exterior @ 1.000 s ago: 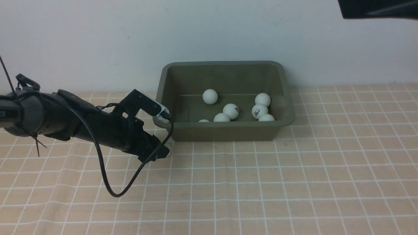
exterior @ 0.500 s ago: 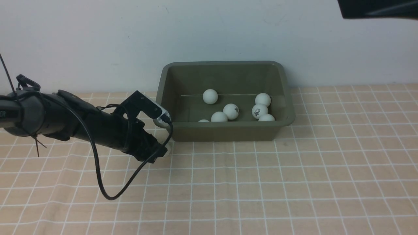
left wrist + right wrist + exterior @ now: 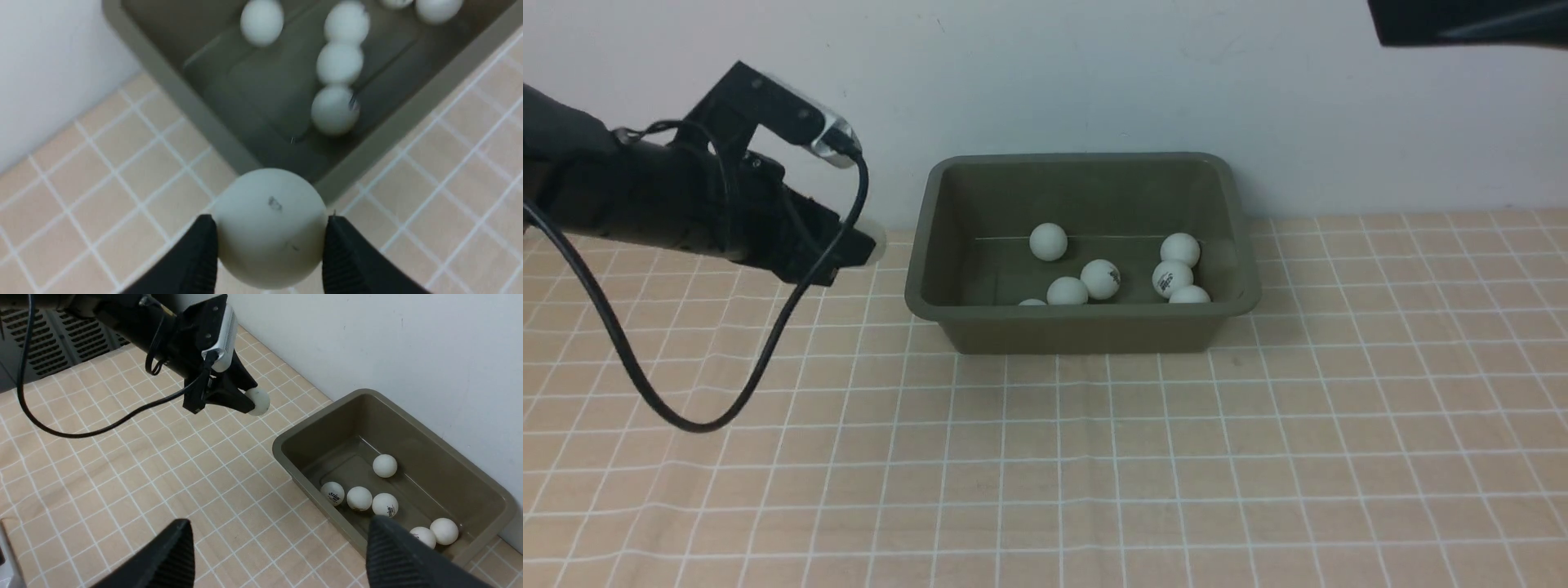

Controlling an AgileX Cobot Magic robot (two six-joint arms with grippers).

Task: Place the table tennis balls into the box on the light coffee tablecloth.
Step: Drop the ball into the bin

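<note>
left gripper (image 3: 870, 243) is up off the cloth now. half a second back it was low on the light coffee tablecloth (image 3: 1176, 457), right by the near-left corner of the box (image 3: 1086, 331). now it's lifted and pulled back to the left, hanging well above the cloth and short of the box's left rim. it comes up with a table tennis ball (image 3: 269, 228) in it, so the pick looks done, and what's left for this one is the carry over the rim and the drop. jaws are pinched narrow on that ball, black fingers (image 3: 192, 261) on either side, with the ball sticking out past the tips. at least six other balls (image 3: 1100, 278) already sit on the box floor, and i can't spot any loose ones on the cloth, so this could be the last. right gripper (image 3: 282, 559) hangs high with its jaws spread wide, nothing in them.
</note>
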